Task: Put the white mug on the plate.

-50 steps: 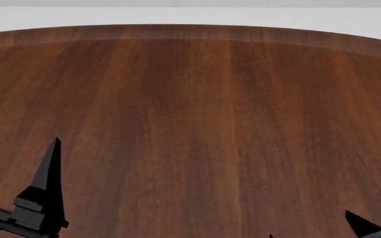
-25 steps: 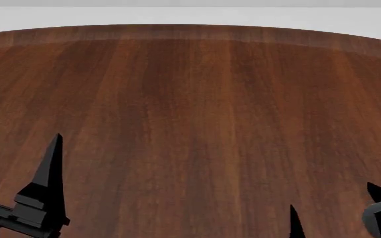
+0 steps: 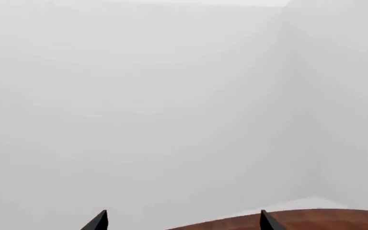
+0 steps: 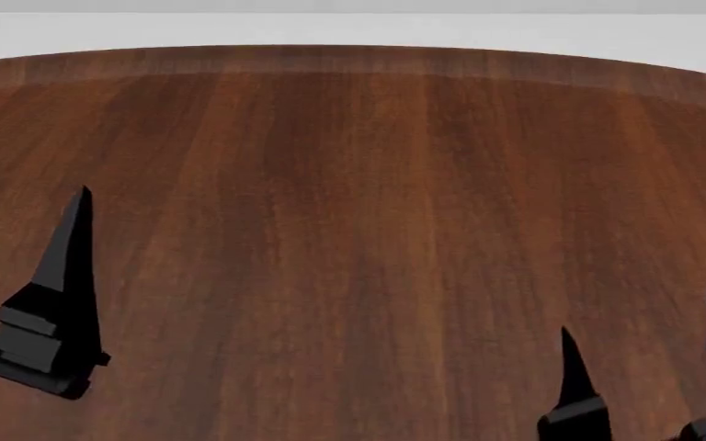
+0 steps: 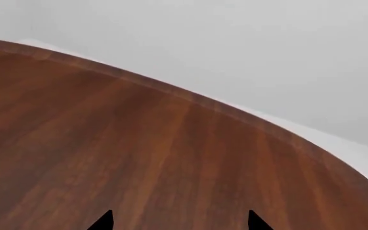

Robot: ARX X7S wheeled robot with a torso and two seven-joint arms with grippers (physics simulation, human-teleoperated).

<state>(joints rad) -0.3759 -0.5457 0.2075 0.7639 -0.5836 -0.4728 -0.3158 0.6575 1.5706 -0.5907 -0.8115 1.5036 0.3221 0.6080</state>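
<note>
Your two grippers over the near part of the round table (image 4: 366, 184)

Your left gripper (image 4: 16, 239) sits at the near left, one finger (image 4: 65, 257) pointing toward the far edge; your right gripper (image 4: 647, 340) sits at the near right, lower in the head view; between them lies table surface; beyond the far rim stands the wall (image 3: 139, 96).

Both arms reach forward over the near part of the desk (image 4: 366, 230), the left gripper (image 3: 180, 223) raised with its pointed black fingers (image 4: 65, 248) spread apart, the right gripper (image 4: 647, 354) lower, its fingers (image 4: 570, 367) likewise parted, gripping nothing.
</note>
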